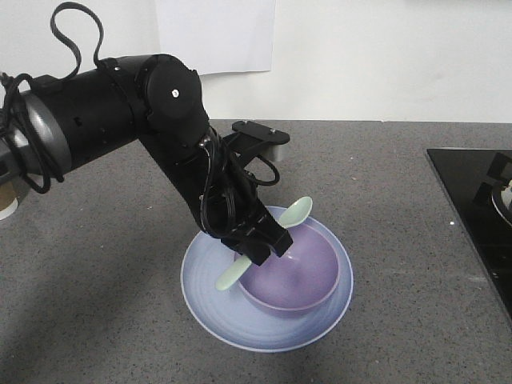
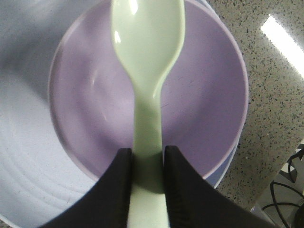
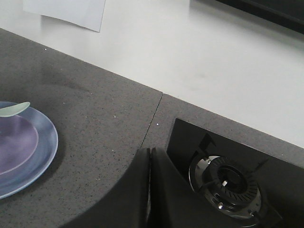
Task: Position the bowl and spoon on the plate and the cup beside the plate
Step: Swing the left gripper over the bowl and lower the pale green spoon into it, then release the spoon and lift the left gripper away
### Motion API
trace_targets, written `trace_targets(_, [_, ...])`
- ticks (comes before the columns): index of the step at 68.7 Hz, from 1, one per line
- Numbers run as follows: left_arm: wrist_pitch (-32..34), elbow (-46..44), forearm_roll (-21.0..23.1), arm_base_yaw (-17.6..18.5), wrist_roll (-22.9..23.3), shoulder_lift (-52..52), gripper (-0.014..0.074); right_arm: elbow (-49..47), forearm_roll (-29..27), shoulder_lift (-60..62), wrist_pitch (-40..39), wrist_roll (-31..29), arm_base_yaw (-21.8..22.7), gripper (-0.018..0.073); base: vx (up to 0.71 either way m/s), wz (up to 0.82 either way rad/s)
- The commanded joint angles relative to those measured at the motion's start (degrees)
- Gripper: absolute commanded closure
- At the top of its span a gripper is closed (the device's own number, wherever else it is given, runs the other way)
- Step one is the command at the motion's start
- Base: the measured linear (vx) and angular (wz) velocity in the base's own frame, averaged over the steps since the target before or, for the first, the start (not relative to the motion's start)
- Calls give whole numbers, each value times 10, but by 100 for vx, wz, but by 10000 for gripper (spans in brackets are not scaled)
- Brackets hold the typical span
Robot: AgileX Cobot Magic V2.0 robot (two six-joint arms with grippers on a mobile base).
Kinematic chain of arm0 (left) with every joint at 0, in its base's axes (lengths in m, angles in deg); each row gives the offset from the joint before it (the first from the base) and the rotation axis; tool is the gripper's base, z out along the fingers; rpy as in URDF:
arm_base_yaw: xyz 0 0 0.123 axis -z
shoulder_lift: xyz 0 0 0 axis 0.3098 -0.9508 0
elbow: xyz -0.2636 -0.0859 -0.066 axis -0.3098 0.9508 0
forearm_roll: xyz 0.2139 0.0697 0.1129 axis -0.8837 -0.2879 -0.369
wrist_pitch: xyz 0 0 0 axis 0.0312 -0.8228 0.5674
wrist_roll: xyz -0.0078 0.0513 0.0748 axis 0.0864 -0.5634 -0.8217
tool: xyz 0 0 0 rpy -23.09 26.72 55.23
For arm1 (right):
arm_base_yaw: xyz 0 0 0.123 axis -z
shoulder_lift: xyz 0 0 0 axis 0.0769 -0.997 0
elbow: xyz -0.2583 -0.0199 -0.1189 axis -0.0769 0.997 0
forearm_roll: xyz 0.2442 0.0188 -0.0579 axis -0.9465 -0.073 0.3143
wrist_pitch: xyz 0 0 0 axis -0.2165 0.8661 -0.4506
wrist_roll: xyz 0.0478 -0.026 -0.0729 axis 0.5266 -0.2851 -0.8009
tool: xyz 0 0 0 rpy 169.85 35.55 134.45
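1. Nearest you, the plate (image 1: pixel 210 300) sits toward the front edge of the grey counter (image 1: pixel 384 208), about at the centre. The bowl (image 1: pixel 298 268) is already on it, pushed toward the plate's right side, so that part looks done.

2. Your left gripper (image 2: pixel 147 164) hangs over the bowl's near rim, jaws narrowed and clamped on the handle of the spoon (image 2: pixel 148 61). In the wrist view the scoop reaches out across the bowl's far side. From the front the spoon looks tilted, scoop end higher. It's still held up above the bowl and you haven't let go, so this step still needs the lowering and then the release.

3. Off to the right, the right gripper (image 3: pixel 150 187) idles above the counter just short of the hob (image 1: pixel 476 200), fingers pressed together, holding nothing.

4. Far left edge of the counter: the cup (image 1: pixel 7 204) is mostly cut off by the frame and tucked behind your left arm. You only get a sliver of brown with a white base. It's well away from the plate, so that's the job left after the spoon.
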Motion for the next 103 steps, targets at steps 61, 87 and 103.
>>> trace_targets(61, [-1, -16, -6, 3, 6, 77, 213, -12, 14, -7, -45, 9, 1, 564, 0, 0])
trace_targets(87, [-1, -16, -349, 3, 148, 275, 220, -12, 14, -7, -45, 9, 1, 564, 0, 0])
trace_targets(103, [0, -16, -602, 3, 252, 394, 220, -12, 12, -7, -45, 9, 1, 564, 0, 0])
